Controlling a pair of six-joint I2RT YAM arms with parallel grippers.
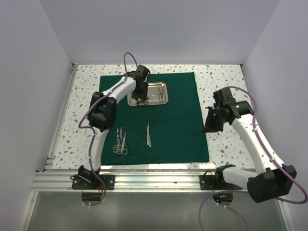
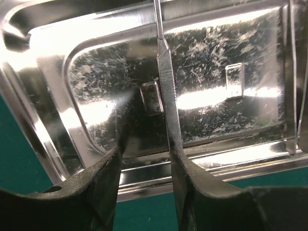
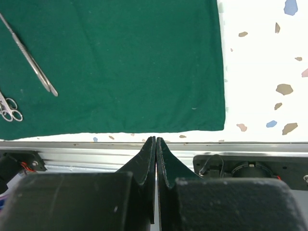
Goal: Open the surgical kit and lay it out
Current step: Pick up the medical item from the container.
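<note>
The dark green cloth (image 1: 168, 125) lies spread flat on the table. At its far side sits the steel tray (image 1: 161, 98), which fills the left wrist view (image 2: 96, 96). My left gripper (image 1: 140, 100) hangs over the tray's left part, open (image 2: 147, 151). A slim silver instrument (image 2: 166, 77) lies in the tray along the inner face of the right finger; the left finger stands apart from it. Scissors and forceps (image 1: 120, 143) and tweezers (image 1: 148, 134) lie on the cloth's near half. My right gripper (image 1: 210, 127) is shut and empty (image 3: 156, 139) off the cloth's right edge.
More thin instruments (image 2: 293, 96) rest along the tray's right side. An aluminium rail (image 1: 154, 180) with the arm bases runs along the near edge. White walls close in the speckled table (image 1: 226, 77) on three sides. The tweezers (image 3: 31, 60) and finger rings (image 3: 9, 110) show in the right wrist view.
</note>
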